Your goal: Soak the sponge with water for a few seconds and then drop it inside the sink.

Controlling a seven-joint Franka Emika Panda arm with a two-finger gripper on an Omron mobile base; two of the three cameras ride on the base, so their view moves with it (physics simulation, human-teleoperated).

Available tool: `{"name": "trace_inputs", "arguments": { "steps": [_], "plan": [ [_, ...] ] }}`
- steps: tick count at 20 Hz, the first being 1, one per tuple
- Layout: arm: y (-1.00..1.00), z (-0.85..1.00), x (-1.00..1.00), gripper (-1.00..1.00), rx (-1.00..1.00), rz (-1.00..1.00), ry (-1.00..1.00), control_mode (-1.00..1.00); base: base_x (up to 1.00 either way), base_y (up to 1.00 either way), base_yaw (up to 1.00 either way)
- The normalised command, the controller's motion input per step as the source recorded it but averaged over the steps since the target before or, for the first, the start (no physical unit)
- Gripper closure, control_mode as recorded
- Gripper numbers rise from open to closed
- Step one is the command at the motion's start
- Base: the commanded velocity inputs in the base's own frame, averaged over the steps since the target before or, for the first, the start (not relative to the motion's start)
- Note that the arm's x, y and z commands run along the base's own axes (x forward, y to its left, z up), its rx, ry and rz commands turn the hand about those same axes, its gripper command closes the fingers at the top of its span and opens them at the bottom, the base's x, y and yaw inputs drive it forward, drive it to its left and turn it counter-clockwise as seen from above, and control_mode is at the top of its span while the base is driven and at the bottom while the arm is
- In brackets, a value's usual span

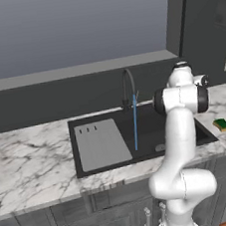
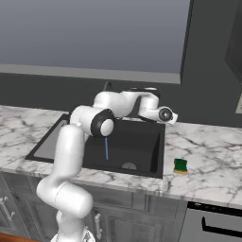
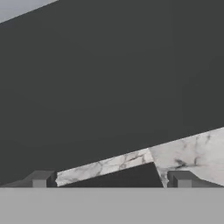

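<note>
While the end effector (image 3: 111, 179) is hanging spread and empty, it is needing to descend squarely over the sponge (image 2: 180, 165) lying on the bench (image 2: 212, 160) below it.

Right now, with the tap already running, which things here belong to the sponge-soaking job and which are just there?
For the job:
sponge, on the counter right of the basin
water, streaming from the faucet
sink
tool, open, holding nothing

Just there:
faucet
drainboard
counter
cabinets
</note>
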Motion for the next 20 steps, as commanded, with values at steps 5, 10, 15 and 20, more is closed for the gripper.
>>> {"name": "trace_inputs", "arguments": {
  "steps": [5,10,15,20],
  "plan": [
    [-0.06,0.12,-0.67,-1.00,0.00,-0.01,0.08,-1.00,0.00,0.00,0.00],
    [0.00,0.22,-0.71,-1.00,0.00,0.00,0.09,-1.00,0.00,0.00,0.00],
    [0.00,0.29,-0.74,-1.00,0.00,0.00,0.06,-1.00,0.00,0.00,0.00],
    [0.00,0.25,-0.64,-1.00,0.00,0.00,0.06,-1.00,0.00,0.00,0.00]
  ]
}}
